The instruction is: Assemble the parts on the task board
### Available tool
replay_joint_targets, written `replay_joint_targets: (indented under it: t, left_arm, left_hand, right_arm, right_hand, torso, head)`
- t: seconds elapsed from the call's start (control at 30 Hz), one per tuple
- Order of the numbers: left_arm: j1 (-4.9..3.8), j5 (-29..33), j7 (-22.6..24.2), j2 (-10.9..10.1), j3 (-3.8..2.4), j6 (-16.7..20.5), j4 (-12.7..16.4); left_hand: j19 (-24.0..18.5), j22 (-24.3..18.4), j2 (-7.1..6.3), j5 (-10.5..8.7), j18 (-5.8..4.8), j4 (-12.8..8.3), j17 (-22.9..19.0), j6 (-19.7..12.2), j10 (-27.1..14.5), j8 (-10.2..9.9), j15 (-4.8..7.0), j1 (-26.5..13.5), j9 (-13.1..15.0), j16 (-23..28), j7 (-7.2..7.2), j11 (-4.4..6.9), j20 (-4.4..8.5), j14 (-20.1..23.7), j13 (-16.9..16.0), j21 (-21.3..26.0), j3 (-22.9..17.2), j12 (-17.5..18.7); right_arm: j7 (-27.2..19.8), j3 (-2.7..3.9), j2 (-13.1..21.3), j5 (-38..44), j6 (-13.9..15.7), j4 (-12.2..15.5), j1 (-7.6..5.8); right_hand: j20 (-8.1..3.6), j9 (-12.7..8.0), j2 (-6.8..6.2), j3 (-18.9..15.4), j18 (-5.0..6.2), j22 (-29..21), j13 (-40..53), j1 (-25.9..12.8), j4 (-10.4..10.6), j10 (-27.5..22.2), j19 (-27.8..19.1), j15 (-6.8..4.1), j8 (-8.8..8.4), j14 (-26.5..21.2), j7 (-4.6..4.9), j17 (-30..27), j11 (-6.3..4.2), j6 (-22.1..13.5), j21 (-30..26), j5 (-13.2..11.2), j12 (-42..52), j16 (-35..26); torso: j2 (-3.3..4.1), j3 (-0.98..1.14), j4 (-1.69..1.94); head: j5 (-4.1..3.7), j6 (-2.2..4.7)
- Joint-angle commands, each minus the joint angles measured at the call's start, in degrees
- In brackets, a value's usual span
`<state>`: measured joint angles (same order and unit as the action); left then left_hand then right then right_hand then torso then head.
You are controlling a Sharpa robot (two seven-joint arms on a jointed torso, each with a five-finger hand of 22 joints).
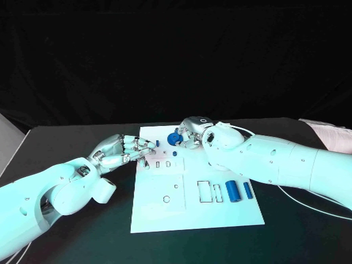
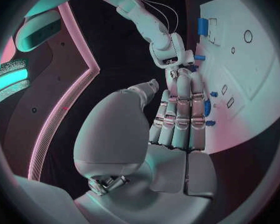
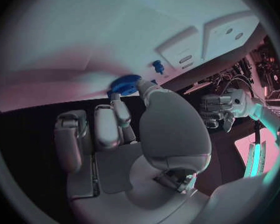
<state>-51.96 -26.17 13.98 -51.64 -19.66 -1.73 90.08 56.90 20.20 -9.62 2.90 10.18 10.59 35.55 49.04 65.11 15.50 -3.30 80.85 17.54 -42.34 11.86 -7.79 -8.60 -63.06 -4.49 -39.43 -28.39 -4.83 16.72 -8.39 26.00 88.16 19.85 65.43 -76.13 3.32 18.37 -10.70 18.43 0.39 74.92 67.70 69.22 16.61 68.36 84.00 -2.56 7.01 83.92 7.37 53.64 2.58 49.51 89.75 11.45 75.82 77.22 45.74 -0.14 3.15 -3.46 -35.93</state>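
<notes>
Round blue plastic disc part (image 1: 174,138) is pinched in fingers of right hand (image 1: 193,133), held over far end of flat white task board (image 1: 196,212) on black counter (image 1: 73,143). Left hand (image 1: 122,150) fingers are pressed together, held up above board's left edge. Disc is best aligned squarely over seat before lowering. Two smooth blue cylinders (image 1: 240,191) are laid near board's right edge.
</notes>
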Motion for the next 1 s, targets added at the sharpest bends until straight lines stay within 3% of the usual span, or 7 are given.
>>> replay_joint_targets:
  t: [0.03, 0.23, 0.33, 0.53, 0.73, 0.83, 1.0]
  left_arm:
    - [0.04, 0.0, 0.2, 0.1, -0.03, -1.3, 0.0]
    - [0.05, 0.0, 0.3, 0.1, -0.03, -1.2, 0.0]
    - [0.06, 0.0, 0.5, 0.1, -0.03, -1.1, -0.1]
    - [0.23, 0.0, 1.2, 0.1, -0.03, -0.6, -0.2]
    - [0.54, 0.1, 1.5, -0.1, -0.03, -0.3, -0.2]
    - [0.60, 0.1, 1.5, 0.0, -0.03, -0.2, -0.2]
    - [0.67, 0.1, 1.5, 0.1, -0.03, -0.1, -0.2]
  left_hand:
    - [-0.3, 0.0, 0.34, -0.05, 0.27, -0.2, -0.1, -0.4, -0.3, -0.3, -0.01, 0.3, 0.1, 0.2, -0.16, 0.09, -0.03, -0.3, 0.1, -0.3, -0.2, 0.3]
    - [-0.3, 0.0, 0.36, -0.05, 0.27, -0.3, -0.1, -0.4, -0.3, -0.3, -0.01, 0.3, 0.1, 0.3, -0.15, 0.08, -0.02, -0.3, 0.1, -0.4, -0.2, 0.3]
    - [-0.3, 0.0, 0.36, -0.05, 0.27, -0.3, -0.1, -0.4, -0.3, -0.3, -0.01, 0.3, 0.1, 0.3, -0.15, 0.08, -0.02, -0.3, 0.1, -0.4, -0.2, 0.3]
    - [-0.3, 0.1, 0.33, -0.06, 0.25, -0.3, -0.1, -0.4, -0.3, -0.3, -0.03, 0.3, 0.1, 0.3, -0.11, 0.05, -0.03, -0.3, 0.1, -0.4, -0.3, 0.3]
    - [-0.3, 0.1, 0.23, -0.07, 0.23, -0.3, -0.1, -0.4, -0.3, -0.4, -0.07, 0.1, 0.1, 0.4, -0.07, 0.02, -0.05, -0.3, 0.1, -0.4, -0.2, 0.4]
    - [-0.4, 0.1, 0.19, -0.07, 0.22, -0.2, -0.1, -0.5, -0.3, -0.4, -0.08, 0.0, 0.1, 0.4, -0.07, 0.01, -0.06, -0.3, 0.1, -0.4, -0.2, 0.4]
    - [-0.4, 0.1, 0.19, -0.07, 0.22, -0.2, -0.1, -0.5, -0.3, -0.4, -0.08, 0.0, 0.1, 0.4, -0.07, 0.01, -0.06, -0.3, 0.1, -0.4, -0.2, 0.4]
  right_arm:
    - [-0.8, -0.08, 0.6, -1.2, -1.1, 0.3, 0.11]
    - [-1.3, -0.07, 2.8, -1.1, 3.0, 2.0, 0.11]
    - [-2.5, 0.05, 4.7, -1.7, 6.3, 3.8, 0.08]
    - [-7.6, 0.74, 11.5, -7.4, 11.8, 9.7, -0.76]
    - [-14.1, 1.04, 18.4, -14.2, 11.2, 12.9, -1.92]
    - [-16.7, 1.09, 21.5, -16.5, 10.1, 13.6, -2.25]
    - [-20.0, 1.11, 25.4, -18.2, 7.1, 13.4, -2.51]
  right_hand:
    - [0.20, 0.0, 0.30, -0.1, -0.39, 15.1, 0.1, -0.8, -0.1, -0.3, 6.0, 0.47, -0.38, 0.0, 0.05, 0.1, 0.00, 0.1, 0.3, 0.6, -0.1, 0.3]
    - [0.24, -0.1, 0.93, 0.8, -0.39, 15.1, 0.4, -1.1, -0.6, 0.0, 6.0, 0.49, -0.44, 0.0, 0.05, 0.1, 0.02, 0.4, 0.3, 2.1, 0.1, 0.3]
    - [0.26, -0.2, 0.32, 1.5, -0.39, 15.1, 0.7, -0.9, -1.3, 0.2, 6.0, 0.50, -0.56, 0.0, 0.06, 0.5, 0.03, 0.5, 0.3, 3.5, 0.3, 0.4]
    - [0.27, -0.3, -0.87, 1.9, -0.39, 15.1, 0.9, 0.3, -2.5, 0.6, 6.0, 0.50, -0.77, 0.1, 0.06, 0.7, 0.01, 0.5, 0.3, 3.0, 0.5, 0.5]
    - [0.26, -0.4, -1.25, 2.4, -0.39, 15.1, 0.9, 1.9, -3.8, 0.6, 6.0, 0.48, -0.95, 0.2, 0.05, 1.2, -0.02, 0.6, 0.3, 2.1, 0.4, 0.6]
    - [0.27, -0.4, -1.49, 2.5, -0.39, 15.1, 0.9, 2.7, -4.4, 0.6, 6.0, 0.48, -1.05, 0.2, 0.07, 1.6, -0.02, 0.6, 0.3, 1.8, 0.3, 0.7]
    - [0.25, -0.5, -1.70, 3.4, -0.39, 15.1, 0.8, 4.9, -6.0, 0.5, 6.0, 0.42, -1.04, 0.2, 0.00, 1.8, -0.14, 1.0, 0.3, 2.5, 0.2, 0.8]
  torso:
    - [0.01, -0.02, 0.08]
    - [0.03, 0.04, -0.03]
    - [0.02, 0.13, -0.15]
    - [-0.23, 0.30, -0.51]
    - [-0.59, 0.67, -1.18]
    - [-0.71, 0.72, -1.18]
    - [-0.89, 0.97, -1.51]
  head:
    - [0.05, -0.01]
    - [0.28, 0.16]
    - [0.46, 0.24]
    - [0.49, 0.60]
    - [0.47, 0.80]
    - [-0.03, 1.02]
    - [-0.03, 1.18]
